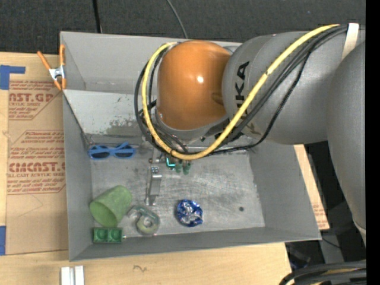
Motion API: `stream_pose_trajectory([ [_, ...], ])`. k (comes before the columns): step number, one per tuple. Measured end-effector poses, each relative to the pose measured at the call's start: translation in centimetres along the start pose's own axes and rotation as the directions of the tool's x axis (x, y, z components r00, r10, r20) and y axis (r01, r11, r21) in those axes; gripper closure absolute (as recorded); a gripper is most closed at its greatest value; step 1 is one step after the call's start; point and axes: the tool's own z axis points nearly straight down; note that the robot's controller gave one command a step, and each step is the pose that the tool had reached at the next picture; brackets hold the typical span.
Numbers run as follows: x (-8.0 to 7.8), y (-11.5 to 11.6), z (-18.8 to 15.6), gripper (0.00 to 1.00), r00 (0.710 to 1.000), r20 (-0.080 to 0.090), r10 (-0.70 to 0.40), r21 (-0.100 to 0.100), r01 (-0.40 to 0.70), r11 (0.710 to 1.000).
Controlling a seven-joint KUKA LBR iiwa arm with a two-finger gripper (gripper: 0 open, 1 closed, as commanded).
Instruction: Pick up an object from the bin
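Camera view: scuffed grey bin [228,186], dark backdrop [237,5]

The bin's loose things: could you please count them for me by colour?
Blue: 2, the sunglasses and the blue-and-white ball.
Green: 2, the cup lying on its side and the block.
Pale grey: 1, a ring.
Total: 5.
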Motion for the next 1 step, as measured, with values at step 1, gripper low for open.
stream_pose_trajectory([
  [1,4.62,1.56,10.22,0.0,0.997,-0.002,0.083,0.002,-0.083,0.997],
])
